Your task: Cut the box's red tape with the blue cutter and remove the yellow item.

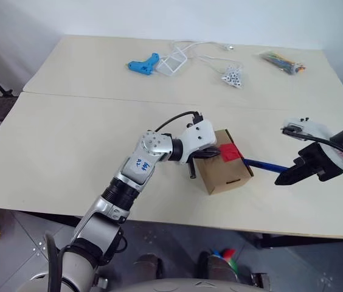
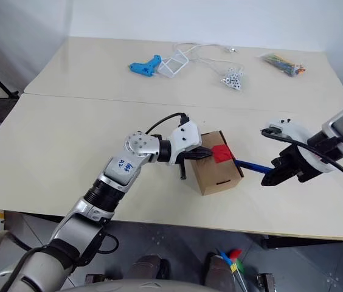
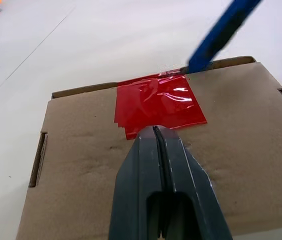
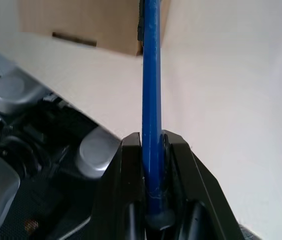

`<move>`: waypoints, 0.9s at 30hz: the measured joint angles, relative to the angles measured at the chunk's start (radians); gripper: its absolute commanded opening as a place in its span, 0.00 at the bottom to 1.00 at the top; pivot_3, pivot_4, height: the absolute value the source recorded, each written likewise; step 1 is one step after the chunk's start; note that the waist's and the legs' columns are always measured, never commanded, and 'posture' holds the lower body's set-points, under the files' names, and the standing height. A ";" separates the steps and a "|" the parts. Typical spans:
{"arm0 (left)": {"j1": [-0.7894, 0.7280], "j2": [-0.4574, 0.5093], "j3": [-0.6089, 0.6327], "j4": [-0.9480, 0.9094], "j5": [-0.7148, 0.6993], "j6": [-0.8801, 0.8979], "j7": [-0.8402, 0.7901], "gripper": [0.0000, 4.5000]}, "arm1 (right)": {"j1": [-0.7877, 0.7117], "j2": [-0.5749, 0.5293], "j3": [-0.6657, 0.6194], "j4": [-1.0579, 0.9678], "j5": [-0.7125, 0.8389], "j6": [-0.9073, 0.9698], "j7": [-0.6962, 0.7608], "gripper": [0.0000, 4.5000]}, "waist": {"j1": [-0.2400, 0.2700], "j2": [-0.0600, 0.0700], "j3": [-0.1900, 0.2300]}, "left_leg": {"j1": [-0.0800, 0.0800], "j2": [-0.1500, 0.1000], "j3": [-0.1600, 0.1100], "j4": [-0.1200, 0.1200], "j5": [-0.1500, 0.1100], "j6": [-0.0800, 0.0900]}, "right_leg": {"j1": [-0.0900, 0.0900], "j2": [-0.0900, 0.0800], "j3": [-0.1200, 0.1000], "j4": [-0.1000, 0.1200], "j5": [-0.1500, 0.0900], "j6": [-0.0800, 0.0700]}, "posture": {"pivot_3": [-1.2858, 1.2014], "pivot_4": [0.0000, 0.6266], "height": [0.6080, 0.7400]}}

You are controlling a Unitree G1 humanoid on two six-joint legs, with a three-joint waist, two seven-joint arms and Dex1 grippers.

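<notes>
Left gripper (image 3: 154, 131) against red tape (image 3: 158, 104)

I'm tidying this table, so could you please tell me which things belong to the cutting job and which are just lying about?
In use:
- box
- red tape
- blue cutter, clamped in the right gripper
- left gripper, shut, over the box

Lying about:
- light blue tool
- white cable
- bag of coloured ties

Evenly and brightly lit from overhead, with soft, faint shadows on the pale surface (image 1: 68, 140) beside the box (image 1: 223, 173). Mild glare on the wrinkled red tape (image 3: 158, 102) in the left wrist view. Near parts of the blue cutter (image 4: 151, 100) and right hand (image 4: 152, 145) slightly soft in the right wrist view; overhead views sharp, barely distorted at the edges.
</notes>
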 measured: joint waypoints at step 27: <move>0.002 0.088 0.107 0.092 -0.117 -0.184 -0.124 0.00 | 1.003 -0.290 -0.855 0.233 -0.150 -0.571 0.163 0.04 | -0.013 -0.005 0.001 | 0.001 0.001 0.006 0.004 -0.001 0.001 | 0.001 0.000 0.001 0.004 0.001 0.001 | 0.52 0.24 1.00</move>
